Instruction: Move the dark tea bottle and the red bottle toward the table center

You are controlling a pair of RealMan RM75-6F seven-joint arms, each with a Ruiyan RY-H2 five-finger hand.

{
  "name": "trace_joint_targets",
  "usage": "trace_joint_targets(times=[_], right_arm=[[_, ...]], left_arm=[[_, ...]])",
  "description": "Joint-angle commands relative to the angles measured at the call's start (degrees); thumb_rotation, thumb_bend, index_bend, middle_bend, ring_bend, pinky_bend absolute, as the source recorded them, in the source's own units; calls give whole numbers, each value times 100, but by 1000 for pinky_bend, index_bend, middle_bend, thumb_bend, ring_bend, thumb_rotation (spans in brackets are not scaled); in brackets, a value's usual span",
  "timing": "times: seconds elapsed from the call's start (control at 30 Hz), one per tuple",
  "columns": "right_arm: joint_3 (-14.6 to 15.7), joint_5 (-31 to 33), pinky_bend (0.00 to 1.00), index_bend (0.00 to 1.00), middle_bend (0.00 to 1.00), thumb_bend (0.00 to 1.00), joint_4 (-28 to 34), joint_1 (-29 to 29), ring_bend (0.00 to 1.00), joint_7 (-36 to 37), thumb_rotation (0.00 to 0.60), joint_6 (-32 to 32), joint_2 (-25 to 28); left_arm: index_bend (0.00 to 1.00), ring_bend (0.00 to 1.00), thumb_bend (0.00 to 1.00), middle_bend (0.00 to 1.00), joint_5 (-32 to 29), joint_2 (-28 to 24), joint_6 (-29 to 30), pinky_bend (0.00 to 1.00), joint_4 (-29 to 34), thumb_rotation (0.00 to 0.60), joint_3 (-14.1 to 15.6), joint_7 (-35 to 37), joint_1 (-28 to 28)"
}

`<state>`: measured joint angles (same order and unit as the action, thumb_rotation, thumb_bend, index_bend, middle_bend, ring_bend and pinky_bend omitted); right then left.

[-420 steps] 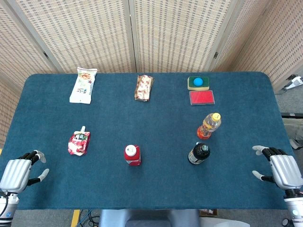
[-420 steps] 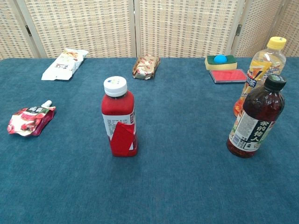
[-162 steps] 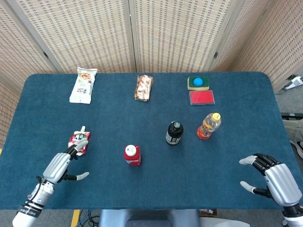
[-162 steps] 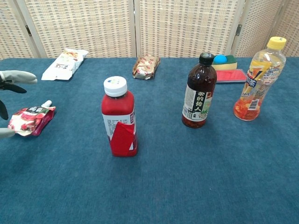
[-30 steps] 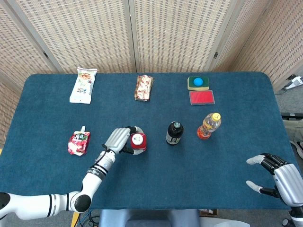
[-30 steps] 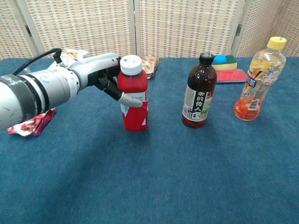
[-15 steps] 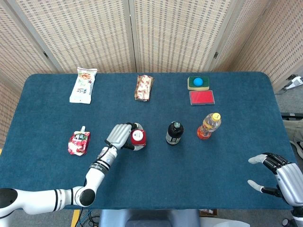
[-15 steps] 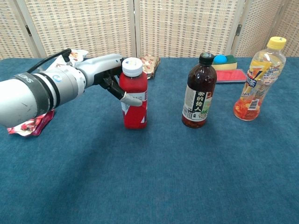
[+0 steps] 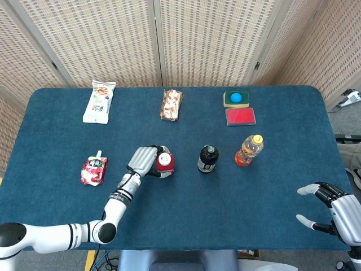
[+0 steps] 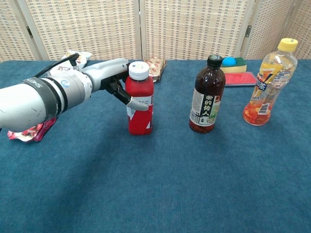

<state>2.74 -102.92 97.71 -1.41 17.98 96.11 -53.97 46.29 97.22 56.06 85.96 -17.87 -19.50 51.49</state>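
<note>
Woven screen panels stood behind a blue-felt table [image 9: 282, 186] w/ snacks along the far edge.

The fingers [image 10: 137, 103] of the left hand [image 9: 144, 160] were wrapped round the red bottle [image 10: 139, 99], one curling across the label front, the rest hidden behind the body. Bottle stood upright, base apparently on the felt, though the chest view doesn't settle whether any weight was still carried. From there the forearm ran back toward the near-left edge. The red bottle sat just left of the dark tea bottle [image 9: 207, 158], a clear gap between them, both roughly mid-table. The tea bottle was upright, untouched, w/ an orange drink bottle [image 9: 249, 150] just beside it on the right.

The right hand [image 9: 333, 212] hovered at the near-right corner, fingers spread, holding nothing, well apart from everything.

Judgement: tea bottle looked already placed; red bottle approx at its spot, so the step in hand was the set-down and release. Next move would call for opening the fingers evenly so the bottle isn't tipped, then drawing the hand back left and toward the robot, away from the tea bottle, w/o brushing the red pouch [image 9: 94, 170] lying near the arm's path.
</note>
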Motion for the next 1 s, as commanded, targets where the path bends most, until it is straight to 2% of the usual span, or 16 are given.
trace_joint_targets(times=[0.03, 0.37, 0.47, 0.6, 0.63, 0.73, 1.0], right_arm=[[-1, 2, 436, 420, 450, 0, 3, 1, 342, -1, 600, -1, 0], [5, -5, 436, 420, 450, 0, 7, 0, 342, 8, 600, -15, 8], [7, -8, 436, 420, 450, 0, 7, -2, 342, 3, 600, -21, 8], [8, -7, 436, 420, 450, 0, 10, -9, 342, -5, 600, -42, 4], [9, -8, 436, 420, 450, 0, 10, -10, 342, -7, 600, -45, 2], [13, -19, 436, 420, 450, 0, 12, -13, 342, -16, 600, -52, 0], [17, -18, 436, 420, 450, 0, 15, -15, 342, -48, 600, -72, -7]], left_arm=[[440, 302, 143, 388, -15, -6, 3, 345, -2, 600, -20, 3, 15], [399, 296, 143, 383, -186, -23, -27, 345, -22, 600, 13, -166, 91], [334, 293, 143, 332, -243, -32, -29, 345, -5, 600, 26, -215, 108], [183, 286, 143, 130, -240, -40, 27, 345, 16, 600, 29, -238, 113], [158, 286, 143, 104, -241, -42, 38, 345, 20, 600, 25, -234, 111], [107, 286, 143, 79, -249, -73, 63, 345, 51, 600, 23, -240, 104], [87, 285, 143, 79, -274, -288, 212, 345, 355, 600, 110, -299, -23]])
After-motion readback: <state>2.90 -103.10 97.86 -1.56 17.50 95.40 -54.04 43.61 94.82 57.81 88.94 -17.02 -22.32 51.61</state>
